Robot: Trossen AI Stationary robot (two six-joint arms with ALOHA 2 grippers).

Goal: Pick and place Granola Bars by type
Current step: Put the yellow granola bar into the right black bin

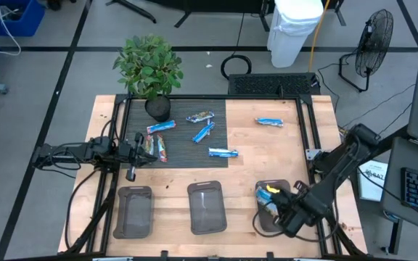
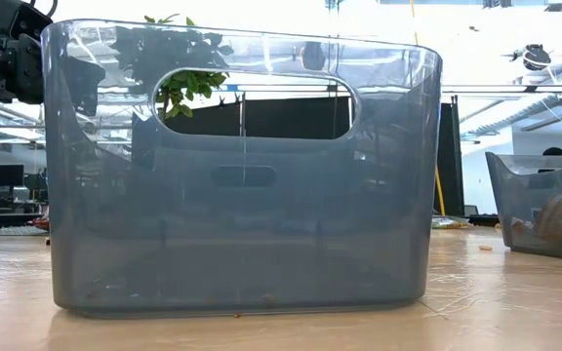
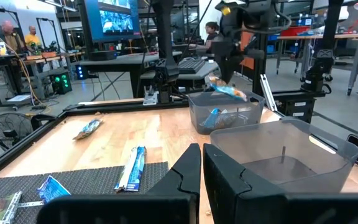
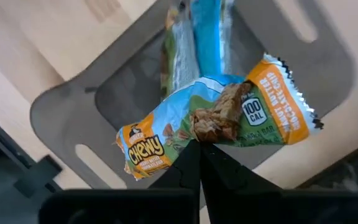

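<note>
My right gripper (image 4: 199, 163) hangs over the right clear bin (image 1: 261, 217) near the table's front edge, shut on a blue, green and orange granola bar (image 4: 216, 121). The bin holds at least one more blue-wrapped bar (image 4: 205, 43). Several bars lie flat on the dark mat (image 1: 180, 148): blue ones (image 1: 161, 127) (image 1: 203, 132) (image 1: 223, 152) and darker ones (image 1: 200, 117) (image 1: 156, 147). One blue bar (image 1: 269, 122) lies on bare wood at the far right. My left gripper (image 3: 202, 171) waits shut at the table's left, pointing level, touching nothing. My right gripper pinches the bar between its two fingertips at the middle of one long edge (image 4: 199, 142). The fingers come from above, pointing down, and lie across the bar. The bar is lifted clear above the right bin, its wrapper creased at the pinch and both ends spread sideways.
Two more clear bins stand along the front edge, one in the middle (image 1: 207, 206) and one at the left (image 1: 134, 210). A potted plant (image 1: 151, 69) stands at the mat's far left corner. A black frame rail (image 1: 307, 123) runs round the work area.
</note>
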